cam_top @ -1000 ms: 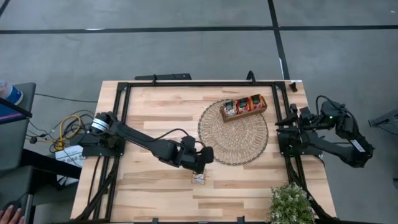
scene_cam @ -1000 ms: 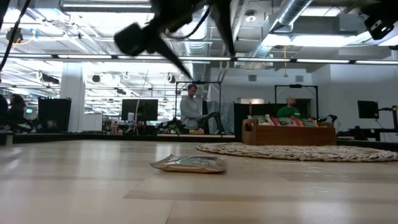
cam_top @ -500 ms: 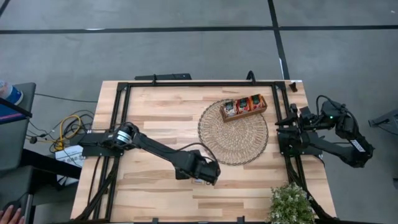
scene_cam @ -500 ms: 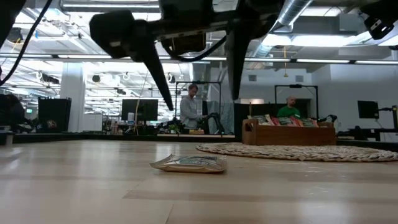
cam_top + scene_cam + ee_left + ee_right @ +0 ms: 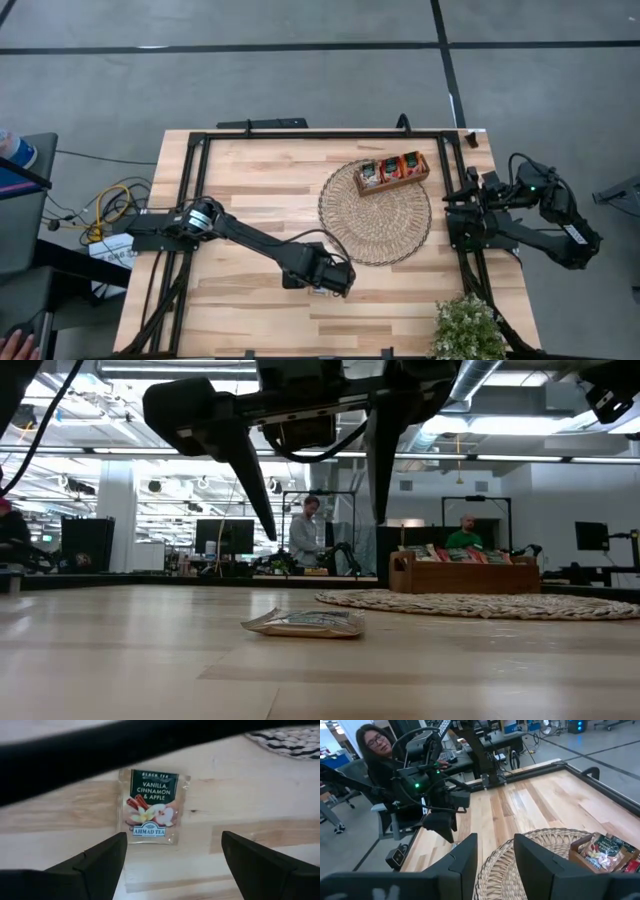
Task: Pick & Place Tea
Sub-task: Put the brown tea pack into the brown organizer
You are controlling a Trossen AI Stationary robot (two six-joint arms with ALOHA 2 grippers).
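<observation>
1. The left gripper [image 5: 172, 855] is held with its fingers [image 5: 97, 860] spread wide, nothing between them.
2. The tea bag [image 5: 151, 805] is seen lying flat on the table [image 5: 60, 815], just ahead of the fingertips and left of centre between them.
3. It is judged light, thin, crinkly and slippery; opposite edges should be pinched, since a flat packet offers little to grasp.
4. The wicker mat [image 5: 375, 215] lies beyond, with the wooden tray [image 5: 391, 172] on it.
5. The right gripper [image 5: 495, 862] is parked well apart, its fingers partly closed on nothing.
</observation>
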